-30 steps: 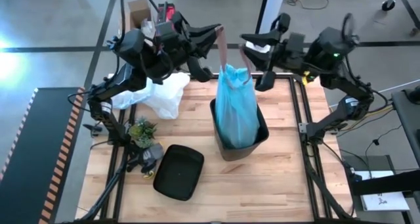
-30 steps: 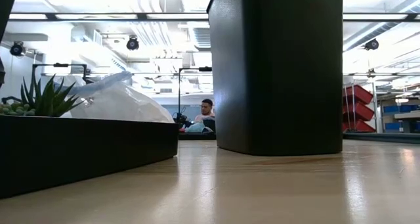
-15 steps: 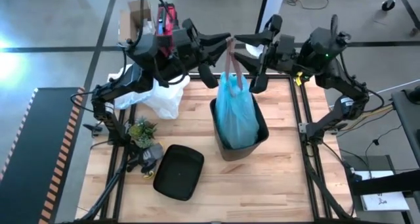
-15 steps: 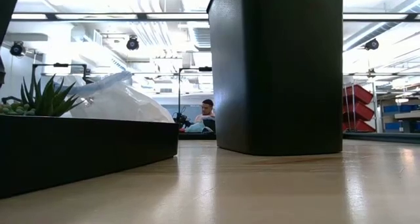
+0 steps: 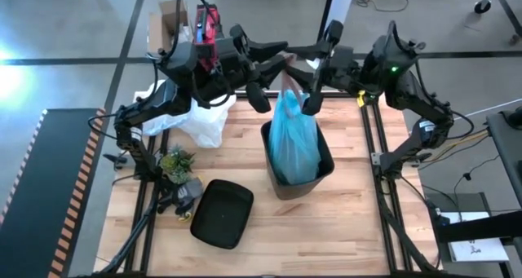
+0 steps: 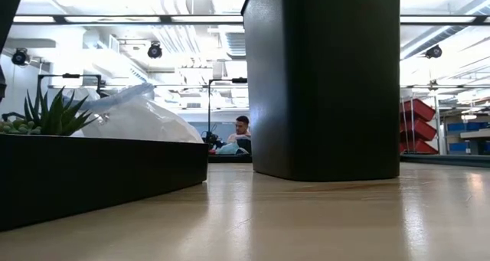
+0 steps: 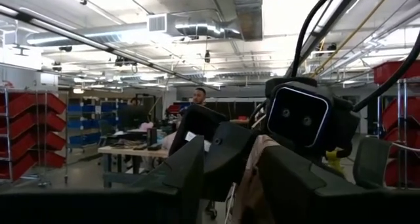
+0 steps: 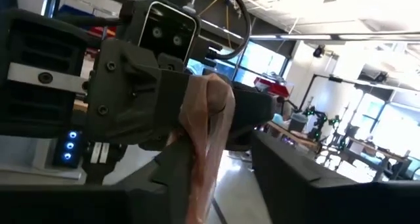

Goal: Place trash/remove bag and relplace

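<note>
Step in hand: bag removal. The bag [image 5: 292, 143] — light-blue liner, full — stands tall out of the black bin [image 5: 325, 165] at mid-table, its neck gathered upward.

Grippers: your left gripper [image 5: 276, 56] and right gripper [image 5: 311, 59] meet nose to nose above the far rim of the bin, both arms stretched level toward each other. A brownish drawstring strip [image 8: 209, 129] hangs between them.

Grip state: in the right wrist view the strip drapes over the left gripper's finger and runs down between the right gripper's own fingers (whether either jaw pinches it, you cannot tell — the fingers look parted).

Next move, as a judgement: you need one firm hold on the strip before lifting straight up, or the liner may slump back.

Also on the table: white plastic bag [image 5: 200, 119], small plant [image 5: 175, 162], black lid [image 5: 222, 214].
</note>
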